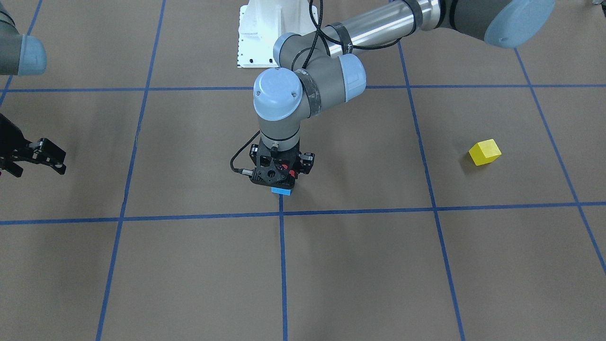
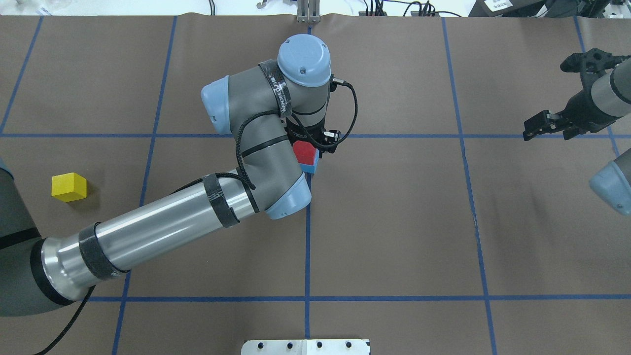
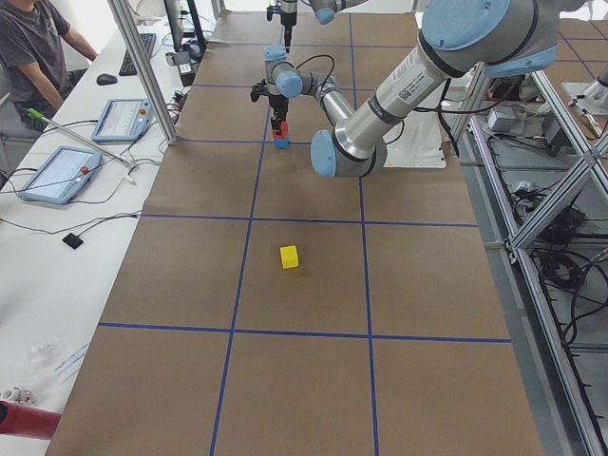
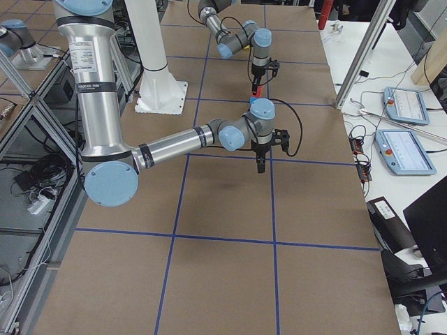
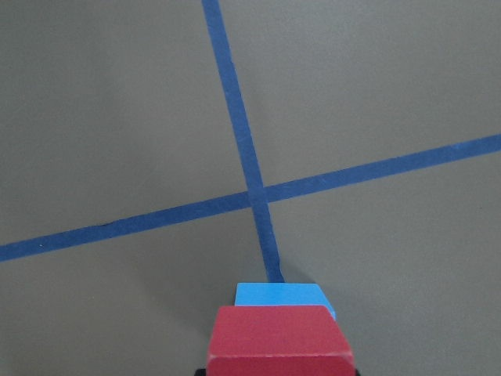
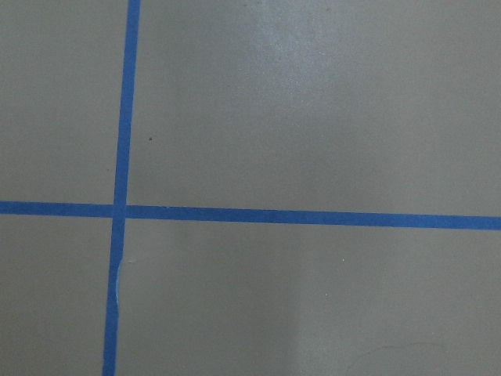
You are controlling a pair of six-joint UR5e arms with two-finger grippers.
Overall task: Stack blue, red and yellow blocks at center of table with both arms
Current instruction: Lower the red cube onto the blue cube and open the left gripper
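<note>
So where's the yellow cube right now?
In the overhead view the yellow cube sits alone at the left, on the robot's left side, far from the red block and blue block at the left gripper.

A red block (image 2: 305, 151) sits squarely atop a sky-blue block (image 2: 311, 168) just beside a tape crossing (image 1: 281, 213) at the overhead frame's centre, while a yellow block (image 2: 69, 187), turned slightly askew, lies alone on the table (image 2: 394, 222) at far left.
</note>
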